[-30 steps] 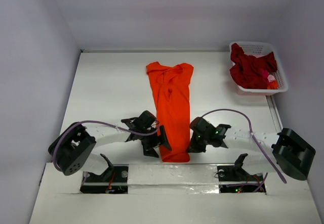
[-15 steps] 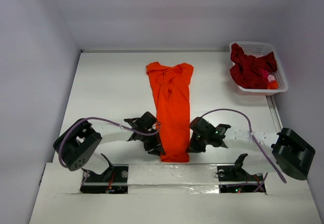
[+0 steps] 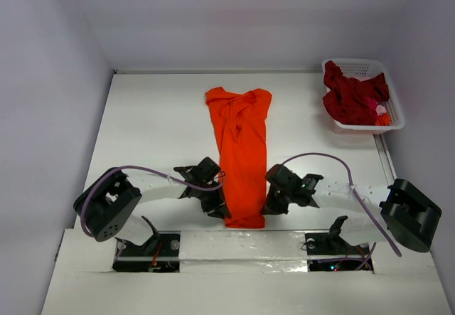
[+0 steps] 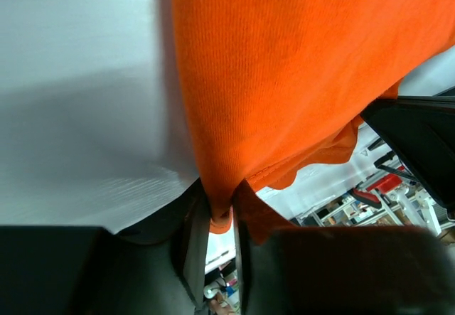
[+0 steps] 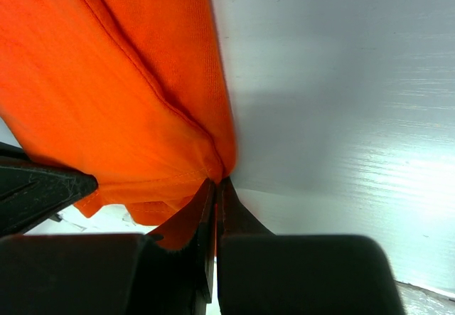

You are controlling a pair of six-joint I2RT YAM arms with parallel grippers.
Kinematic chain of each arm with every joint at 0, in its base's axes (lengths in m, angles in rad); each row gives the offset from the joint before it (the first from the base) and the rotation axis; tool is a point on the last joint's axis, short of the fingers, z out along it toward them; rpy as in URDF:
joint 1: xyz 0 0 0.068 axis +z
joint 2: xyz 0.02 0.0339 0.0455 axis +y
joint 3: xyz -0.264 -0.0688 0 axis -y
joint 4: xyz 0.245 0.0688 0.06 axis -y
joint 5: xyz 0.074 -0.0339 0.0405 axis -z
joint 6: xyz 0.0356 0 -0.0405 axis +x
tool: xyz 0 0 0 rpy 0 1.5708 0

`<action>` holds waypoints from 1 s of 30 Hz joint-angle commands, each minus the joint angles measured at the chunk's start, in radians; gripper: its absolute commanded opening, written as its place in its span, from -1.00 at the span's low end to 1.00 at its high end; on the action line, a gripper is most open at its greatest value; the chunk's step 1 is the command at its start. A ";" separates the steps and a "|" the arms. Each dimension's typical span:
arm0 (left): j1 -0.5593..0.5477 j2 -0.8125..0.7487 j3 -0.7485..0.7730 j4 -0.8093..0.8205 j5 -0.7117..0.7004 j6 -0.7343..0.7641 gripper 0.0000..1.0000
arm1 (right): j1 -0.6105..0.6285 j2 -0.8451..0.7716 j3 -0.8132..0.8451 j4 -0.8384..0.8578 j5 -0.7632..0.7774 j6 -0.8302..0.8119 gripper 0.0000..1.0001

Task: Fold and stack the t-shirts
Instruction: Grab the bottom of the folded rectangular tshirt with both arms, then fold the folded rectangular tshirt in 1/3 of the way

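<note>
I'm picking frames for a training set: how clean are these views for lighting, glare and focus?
Top external: even light, sharp across the orange t-shirt. Left wrist: cloth weave crisp, the left hand dark and blurred at the bottom, a grey shadow on the table. Right wrist: glare whitens the table at right, the right hand out of focus.
</note>
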State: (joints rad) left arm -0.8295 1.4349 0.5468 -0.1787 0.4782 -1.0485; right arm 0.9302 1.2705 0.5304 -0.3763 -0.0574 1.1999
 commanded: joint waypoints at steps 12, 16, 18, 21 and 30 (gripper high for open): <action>-0.002 0.005 -0.001 -0.085 -0.073 0.025 -1.00 | -0.004 0.015 0.017 0.010 0.014 -0.019 -1.00; -0.002 -0.020 0.027 -0.120 -0.081 0.025 -1.00 | -0.004 -0.017 0.054 -0.057 0.054 -0.026 -1.00; -0.002 -0.031 0.054 -0.148 -0.089 0.025 -1.00 | -0.004 -0.043 0.077 -0.110 0.097 -0.031 -1.00; -0.002 -0.036 0.096 -0.171 -0.096 0.031 -1.00 | -0.004 -0.085 0.108 -0.133 0.103 -0.025 -1.00; 0.016 0.025 0.188 -0.202 -0.102 0.070 -1.00 | -0.014 -0.039 0.161 -0.153 0.106 -0.059 -1.00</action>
State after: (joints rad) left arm -0.8276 1.4471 0.6926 -0.3359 0.3981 -1.0107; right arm 0.9272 1.2133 0.6525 -0.4965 0.0193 1.1664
